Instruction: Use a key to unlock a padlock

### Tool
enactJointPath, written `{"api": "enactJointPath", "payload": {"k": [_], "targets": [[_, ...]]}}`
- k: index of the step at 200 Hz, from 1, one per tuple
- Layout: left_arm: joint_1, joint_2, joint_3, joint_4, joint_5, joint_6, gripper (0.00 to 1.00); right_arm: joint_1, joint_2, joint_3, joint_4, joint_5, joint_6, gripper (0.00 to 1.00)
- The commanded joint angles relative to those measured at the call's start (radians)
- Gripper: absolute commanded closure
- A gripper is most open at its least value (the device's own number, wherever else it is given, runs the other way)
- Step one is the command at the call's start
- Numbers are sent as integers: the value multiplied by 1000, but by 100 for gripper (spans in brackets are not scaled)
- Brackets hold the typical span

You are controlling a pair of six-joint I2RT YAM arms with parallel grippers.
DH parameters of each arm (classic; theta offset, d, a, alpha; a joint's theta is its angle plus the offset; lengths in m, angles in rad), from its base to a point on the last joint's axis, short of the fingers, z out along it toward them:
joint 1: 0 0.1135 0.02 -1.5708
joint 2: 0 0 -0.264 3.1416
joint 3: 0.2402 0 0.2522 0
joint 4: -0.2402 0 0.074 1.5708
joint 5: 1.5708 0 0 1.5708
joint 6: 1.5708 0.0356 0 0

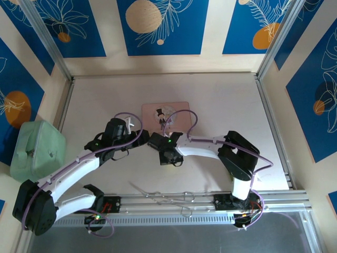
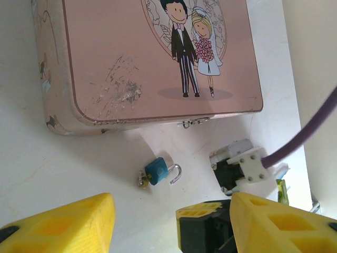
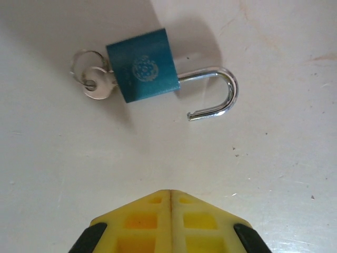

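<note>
Two arms, the left arm (image 1: 79, 166) and the right arm (image 1: 205, 147), meet in the middle of the worktop (image 1: 226, 105) in the top view. Their wrists are close together just on the near side of the box (image 1: 166, 113). A case (image 1: 37, 150) sits well apart at the left edge and bent wires (image 1: 163, 197) lie by the bases, neither in the way. The likely hazard at this spacing is contact between the arms if either one swings off carelessly. Left wrist view: the padlock (image 2: 157, 170) lies flat on the worktop just in front of the box's latch edge, with its shackle (image 2: 177, 174) swung free. The left claw (image 2: 169, 221) is spread wide and holds nothing, its yellow fingers (image 2: 63, 226) at the two lower corners. The right arm's wrist hardware crowds in from the right, near the padlock. The box close behind leaves little room, so a downward reach could pin the padlock against its wall. Right wrist view: the key (image 3: 99, 87) is seated in the base of the teal body, its ring (image 3: 83, 63) lying beside it, and one leg of the shackle is clear of the body. The lock therefore reads as already opened. The right claw (image 3: 171, 219) is pressed together with nothing between its fingers, and sits a little short of the padlock. Judged risks from here are that a forward nudge by this closed claw drives the shackle back into the body and relocks it, skids the padlock toward the box, or snags the ring and draws the key out.
</note>
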Motion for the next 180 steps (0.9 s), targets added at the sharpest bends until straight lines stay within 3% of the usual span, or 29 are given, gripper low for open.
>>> {"api": "enactJointPath", "payload": {"k": [1,37,69,88,180], "targets": [[2,-2,19,1,-14,-4,41,-15,-58,-2,-15,-8,-37,96],[5,2,19,8,-25,-10,41,-58,-88,-12,52,47,-24,67],[9,2,15,5,-28,-12,40,-67,-37,21,60,134,106,52],[11,0,9,5,-23,-11,40,-72,29,95,-23,189,192,36],[32,-6,-22,17,-6,-10,41,-89,206,210,-86,197,246,35]]}}
